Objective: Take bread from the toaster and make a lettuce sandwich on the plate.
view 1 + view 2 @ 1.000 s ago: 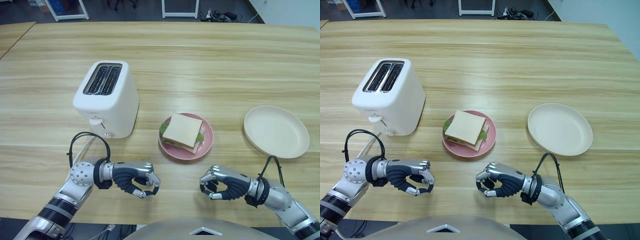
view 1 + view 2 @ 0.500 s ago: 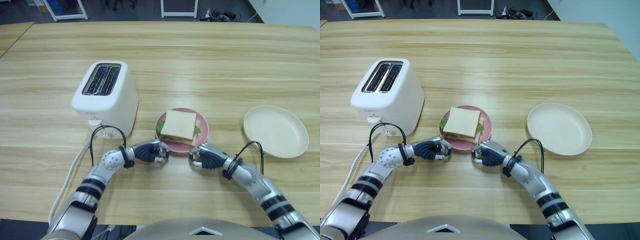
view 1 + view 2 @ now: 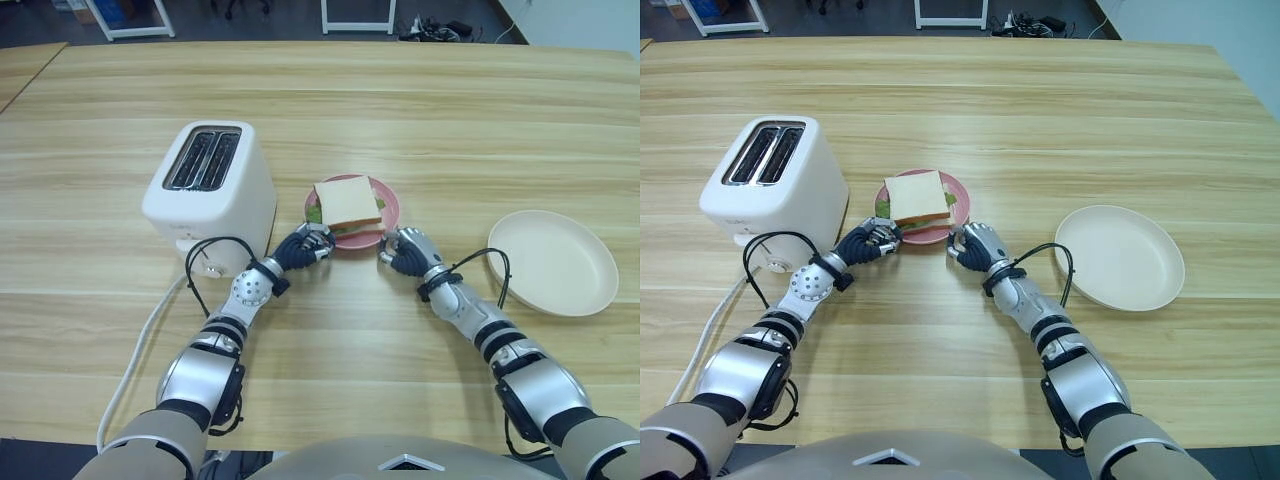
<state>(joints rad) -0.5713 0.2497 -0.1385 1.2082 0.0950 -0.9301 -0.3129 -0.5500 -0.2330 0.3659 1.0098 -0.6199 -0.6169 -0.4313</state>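
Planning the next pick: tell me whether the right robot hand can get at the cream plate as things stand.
Probably yes. The right robot hand sits curled beside the pink plate, and only bare table lies between it and the cream plate.

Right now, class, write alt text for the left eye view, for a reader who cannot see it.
A lettuce sandwich sits on a pink plate mid-table, with the left robot hand and right robot hand curled at its near rim. A white toaster stands left, an empty cream plate right.

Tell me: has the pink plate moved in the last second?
Yes. The pink plate slid away from the robot, now level with the toaster, which kept its place.
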